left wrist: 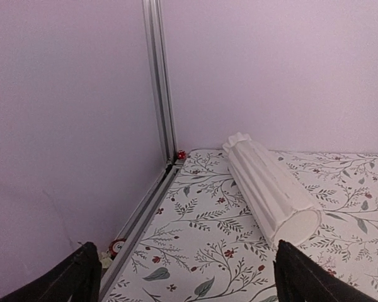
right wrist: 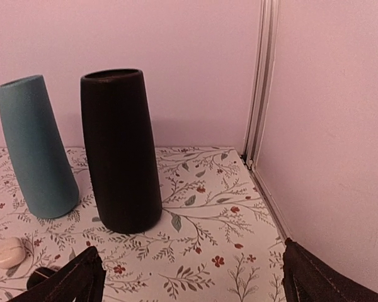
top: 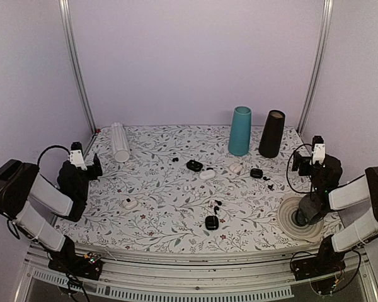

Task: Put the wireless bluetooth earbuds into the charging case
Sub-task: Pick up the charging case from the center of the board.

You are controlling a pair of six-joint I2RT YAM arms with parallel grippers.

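Both grippers stand spread wide with nothing between their fingers. The left gripper [top: 83, 165] hangs over the table's left edge, looking toward the far-left corner where a white ribbed vase [left wrist: 271, 189] lies on its side. The right gripper [top: 310, 160] hangs over the right edge, facing a black vase [right wrist: 121, 151] and a teal vase [right wrist: 34, 148] that stand just beside each other at the back. Neither points at the work. The earbuds lie inward of both arms, scattered over the middle of the floral table cover [top: 157, 220]: a black pair [top: 269, 185] just beside a small black case [top: 256, 173], more black buds [top: 217, 204] just behind a front black case [top: 211, 222], and a white bud [top: 187, 187] near the centre. The black pair sits nearest the right gripper, so the right arm looks better placed – it would need to turn inward and down. The buds are too small to read their long axis. A black case with its lid seemingly up [top: 194, 165] sits near a white case [top: 207, 175], and another white case [top: 130, 203] lies closest to the left arm. Pale lilac walls with metal corner rails [left wrist: 160, 82] close the space in.
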